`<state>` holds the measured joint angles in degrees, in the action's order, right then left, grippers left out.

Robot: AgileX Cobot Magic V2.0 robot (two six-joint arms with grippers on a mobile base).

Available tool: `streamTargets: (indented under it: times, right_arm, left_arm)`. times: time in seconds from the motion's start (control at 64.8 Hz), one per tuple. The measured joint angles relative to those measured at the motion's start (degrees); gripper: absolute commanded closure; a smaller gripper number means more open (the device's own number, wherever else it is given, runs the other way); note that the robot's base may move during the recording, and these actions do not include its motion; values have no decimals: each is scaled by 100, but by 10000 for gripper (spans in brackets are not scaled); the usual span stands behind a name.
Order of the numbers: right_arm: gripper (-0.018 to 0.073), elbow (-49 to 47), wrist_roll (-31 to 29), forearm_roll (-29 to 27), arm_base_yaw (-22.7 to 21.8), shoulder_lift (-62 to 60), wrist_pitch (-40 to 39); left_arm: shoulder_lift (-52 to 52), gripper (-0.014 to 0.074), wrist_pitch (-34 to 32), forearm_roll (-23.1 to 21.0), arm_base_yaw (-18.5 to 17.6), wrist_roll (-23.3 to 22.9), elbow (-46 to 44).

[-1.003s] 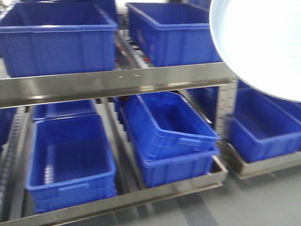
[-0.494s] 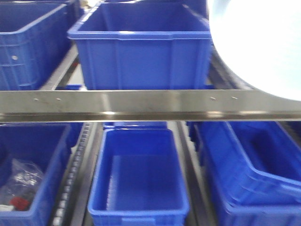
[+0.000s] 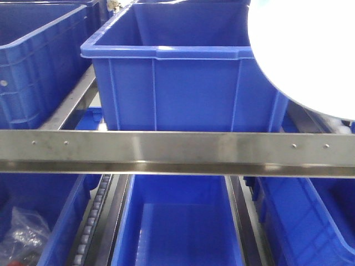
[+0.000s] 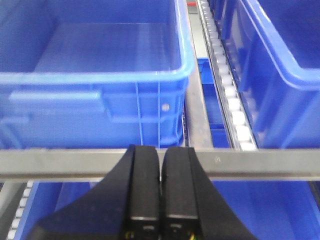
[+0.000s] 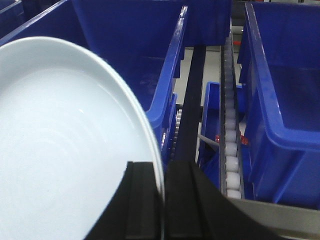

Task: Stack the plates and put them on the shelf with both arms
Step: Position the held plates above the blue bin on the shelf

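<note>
Pale-blue plate [image 5: 65,150] held on edge by rim, pinched in right claw [image 5: 163,200], raised above blue crate [image 3: 183,77] on upper tier of steel shelf [image 3: 166,152]. Left claw [image 4: 160,200] closed, fingers together, nothing between, level with front rail [image 4: 260,164]. Roller track [image 5: 230,145] beside crates.

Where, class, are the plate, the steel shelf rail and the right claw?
plate [image 5: 60,150]: right wrist view, pale inner face.
shelf rail [image 3: 166,152]: front view, flat steel face.
right claw [image 5: 163,200]: right wrist view, between fingertips.
</note>
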<state>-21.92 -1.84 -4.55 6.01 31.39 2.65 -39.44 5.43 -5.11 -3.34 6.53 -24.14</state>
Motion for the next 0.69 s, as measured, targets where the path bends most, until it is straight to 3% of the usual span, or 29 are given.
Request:
streamTargets:
  times: [0.695]
  right_arm:
    - [503,0,0,0,0,0,0]
  left_arm:
    - [0,514,0,0,0,0,0]
